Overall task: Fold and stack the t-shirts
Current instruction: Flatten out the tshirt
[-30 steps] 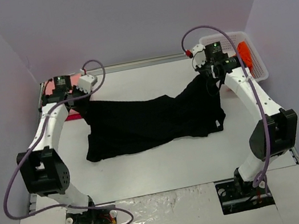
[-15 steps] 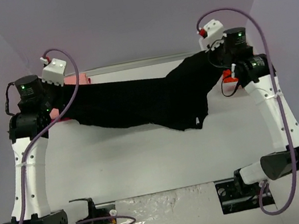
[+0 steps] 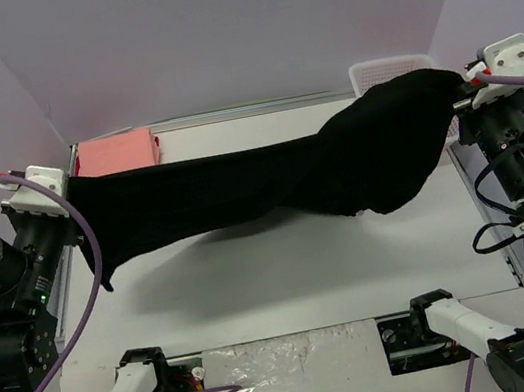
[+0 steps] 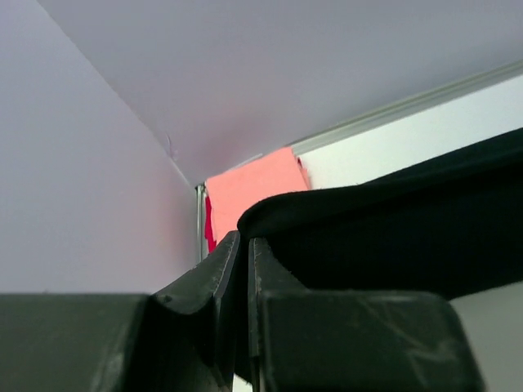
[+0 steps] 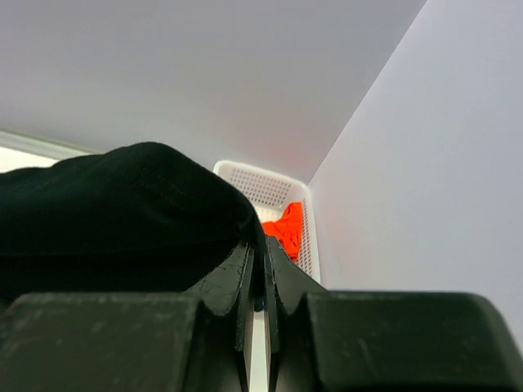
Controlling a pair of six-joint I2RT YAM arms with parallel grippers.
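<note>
The large black t-shirt (image 3: 240,188) hangs stretched in the air between both arms, above the table. My left gripper (image 3: 68,202) is shut on its left edge (image 4: 343,204), and my right gripper (image 3: 455,93) is shut on its right edge (image 5: 147,196). The cloth sags in the middle and bunches toward the right. A folded salmon-pink t-shirt (image 3: 114,152) lies at the back left corner, with a red one (image 4: 209,229) showing under it. A bright orange t-shirt (image 5: 286,226) lies in the basket.
A white mesh basket (image 5: 260,184) stands at the back right corner, partly hidden by the black cloth in the top view. The white table (image 3: 286,273) lies below the hanging shirt. Lavender-grey walls close in the back and both sides.
Both arms have risen and swung outward and toward the near edge, lifting the black t-shirt off the table and stretching it out between them.
</note>
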